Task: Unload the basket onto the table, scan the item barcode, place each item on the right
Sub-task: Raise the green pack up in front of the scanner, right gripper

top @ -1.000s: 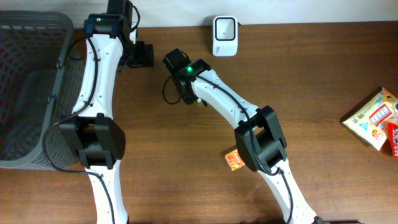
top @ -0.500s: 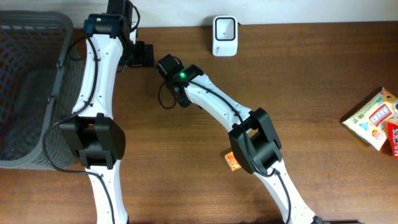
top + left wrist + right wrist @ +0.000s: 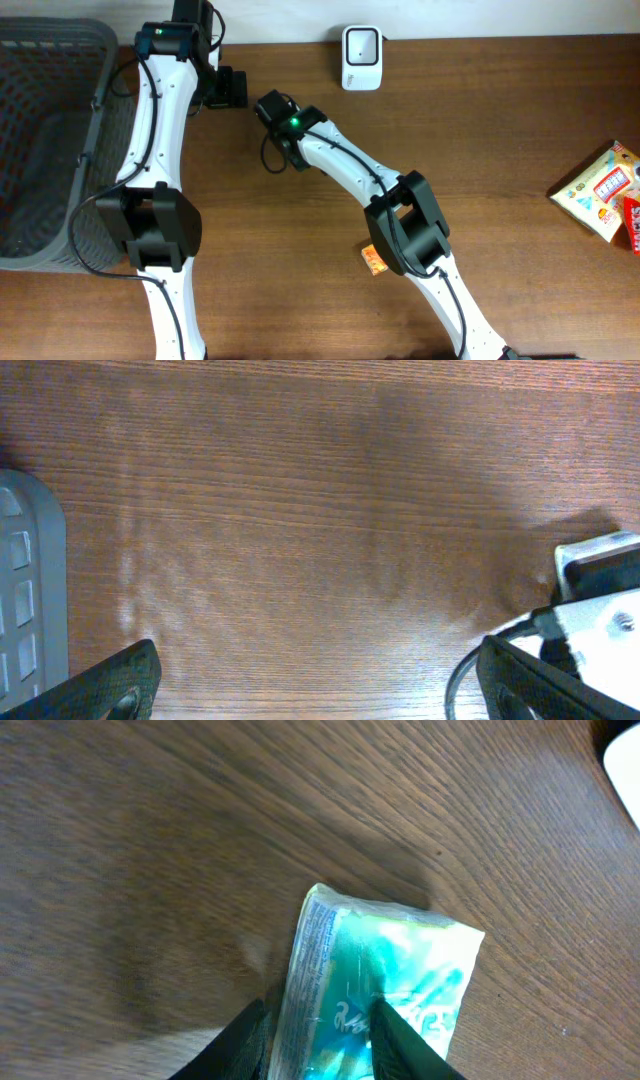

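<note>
Swung back and leftward since a second ago, the right gripper (image 3: 320,1045) sits nearer the left gripper (image 3: 225,88). Risk as I see it: an off-centre bite lets the teal packet (image 3: 380,970) twist or slip before reaching the scanner (image 3: 360,45). Its near end lies between the fingers (image 3: 240,1050), one overlapping its face; clamped or not, I can't tell. Left gripper gapes wide, empty.

Shop checkout: barcode scanner (image 3: 361,57), shopping basket (image 3: 40,130)

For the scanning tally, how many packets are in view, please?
4: teal packet at right gripper; orange packet by its elbow; pale packet and red packet far right. Others may be hidden.
</note>
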Available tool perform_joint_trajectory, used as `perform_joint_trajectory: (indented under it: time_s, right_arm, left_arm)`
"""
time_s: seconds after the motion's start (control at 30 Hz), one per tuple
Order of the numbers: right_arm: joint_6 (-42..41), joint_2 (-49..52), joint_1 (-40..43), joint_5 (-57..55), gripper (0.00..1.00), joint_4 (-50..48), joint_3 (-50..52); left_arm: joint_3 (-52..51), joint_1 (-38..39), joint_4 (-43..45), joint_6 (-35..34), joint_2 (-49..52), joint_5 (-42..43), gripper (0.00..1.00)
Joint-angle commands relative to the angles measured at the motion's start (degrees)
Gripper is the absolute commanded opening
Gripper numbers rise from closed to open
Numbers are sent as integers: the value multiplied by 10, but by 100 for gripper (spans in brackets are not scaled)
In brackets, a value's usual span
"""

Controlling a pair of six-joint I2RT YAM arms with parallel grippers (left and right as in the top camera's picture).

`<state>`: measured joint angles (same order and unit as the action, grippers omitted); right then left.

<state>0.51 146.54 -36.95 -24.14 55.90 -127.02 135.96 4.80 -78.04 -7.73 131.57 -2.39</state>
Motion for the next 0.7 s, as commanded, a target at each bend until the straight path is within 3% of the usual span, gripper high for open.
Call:
perform_joint_trajectory:
  time_s: [0.0, 0.03, 0.1, 0.13, 0.37, 0.57, 0.67]
  right_arm:
    - [-3, 28, 28, 68, 28, 13, 1]
    - [-15, 28, 30, 75, 25, 14, 1]
    - [-32, 28, 32, 77, 7, 12, 1]
    - [-48, 28, 32, 77, 4, 12, 1]
    - [-136, 21, 47, 92, 4, 68, -67]
    - [-148, 20, 130, 289, 4, 138, -249]
    - [-148, 20, 179, 396, 4, 128, -287]
  left_arm:
    - [-1, 1, 0, -3, -4, 0, 99]
    - [-1, 1, 0, -3, -4, 0, 99]
    - [-1, 1, 0, -3, -4, 0, 99]
    - [-1, 1, 0, -3, -4, 0, 99]
    - [-1, 1, 0, -3, -4, 0, 99]
    - [-1, 2, 0, -3, -4, 0, 99]
    - [-1, 2, 0, -3, -4, 0, 99]
